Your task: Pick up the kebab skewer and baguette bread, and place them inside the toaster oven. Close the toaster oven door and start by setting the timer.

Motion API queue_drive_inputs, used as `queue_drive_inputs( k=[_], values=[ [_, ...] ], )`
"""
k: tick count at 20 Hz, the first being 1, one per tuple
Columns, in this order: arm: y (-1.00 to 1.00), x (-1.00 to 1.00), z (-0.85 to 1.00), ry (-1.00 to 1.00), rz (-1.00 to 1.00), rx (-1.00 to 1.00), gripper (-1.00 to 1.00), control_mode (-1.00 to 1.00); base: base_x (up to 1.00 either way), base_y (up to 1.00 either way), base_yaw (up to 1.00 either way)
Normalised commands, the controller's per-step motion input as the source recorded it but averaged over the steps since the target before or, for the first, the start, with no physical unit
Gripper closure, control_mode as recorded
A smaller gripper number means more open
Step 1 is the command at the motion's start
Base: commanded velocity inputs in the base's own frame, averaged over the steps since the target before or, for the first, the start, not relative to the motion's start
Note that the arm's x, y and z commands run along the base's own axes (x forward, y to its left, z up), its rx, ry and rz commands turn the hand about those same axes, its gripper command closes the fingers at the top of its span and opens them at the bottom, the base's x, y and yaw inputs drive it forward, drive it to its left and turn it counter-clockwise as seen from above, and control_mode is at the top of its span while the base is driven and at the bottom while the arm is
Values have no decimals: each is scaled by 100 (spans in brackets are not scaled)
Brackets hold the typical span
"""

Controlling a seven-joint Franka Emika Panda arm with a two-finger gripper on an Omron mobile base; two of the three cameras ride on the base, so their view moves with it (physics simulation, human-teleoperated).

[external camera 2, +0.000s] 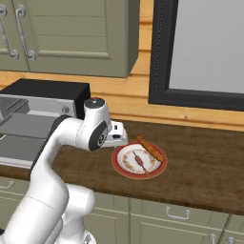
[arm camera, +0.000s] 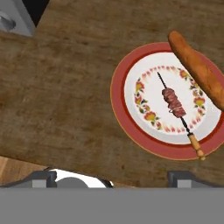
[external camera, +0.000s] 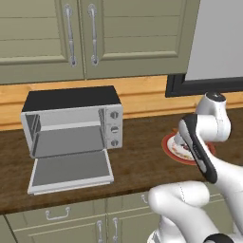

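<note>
Fingers (arm camera: 43,177) spread wide and empty, gripper (arm camera: 111,177) hovering over bare worktop (arm camera: 65,87) just beside the plate (arm camera: 127,127), so this looks like the approach for the first pick. Kebab skewer (arm camera: 175,103) lies across the plate's middle, baguette bread (arm camera: 197,70) rests on the plate's far rim, neither touched. Next move probably calls for shifting over the plate and descending on the skewer; toaster oven (external camera: 71,121) stands well apart from the plate, toaster oven door (external camera: 71,170) already dropped open.
</note>
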Motion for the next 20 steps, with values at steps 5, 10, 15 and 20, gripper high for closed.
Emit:
queue_drive_inputs(
  k=[5, 10, 15, 20],
  values=[
    [-83, 36, -16, 7, 0, -20, -100, -100, 0, 0, 0],
    [-60, 49, -18, 1, 0, -15, -100, -100, 0, 0, 0],
    [-24, 64, -30, 0, -5, -1, -100, -100, 0, 0, 0],
    [-27, 62, -32, 1, -5, 0, -100, -100, 0, 0, 0]
  ],
)
